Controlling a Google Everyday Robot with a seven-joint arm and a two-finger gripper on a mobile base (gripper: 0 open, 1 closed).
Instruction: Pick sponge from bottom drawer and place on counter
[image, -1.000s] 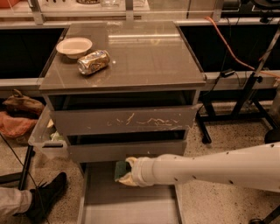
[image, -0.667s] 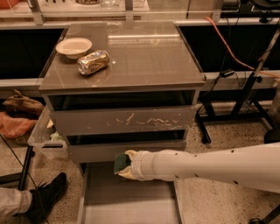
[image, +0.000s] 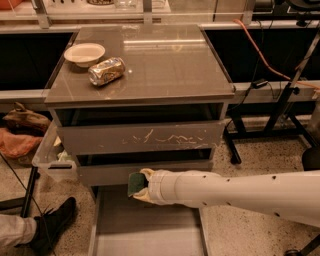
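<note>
— Item one, the sponge (image: 134, 183). Where is it?
— At the tip of the gripper (image: 142, 185), off the drawer (image: 145, 232) floor, level with the plain front above it. The green face shows, turned left and towards us. The long axis looks roughly upright, though only part of it shows.

— State of the gripper?
— Closed on the sponge, by my reading: one pale finger above it, one below, and the sponge pokes out to the left. The arm (image: 240, 192) comes in from the right, low and nearly level.

— Item two, the drawer?
— Pulled out, with a flat bare floor directly under the sponge.

— Item three, the counter (image: 170, 70)?
— Above the sponge and set further back. Two fronts stand between them, the plain one and the scratched front (image: 145, 137). That is the relation that matters: the sponge is below and in front of the counter's near edge, so it must go up past that lip before it goes in.

— Anything on top?
— A can (image: 106, 71) and a bowl (image: 85, 52), both on the left, close together. The right and near parts are bare gloss, which I judge the better place to put it down.

— Which hand is nearer?
— There is only the one.
</note>
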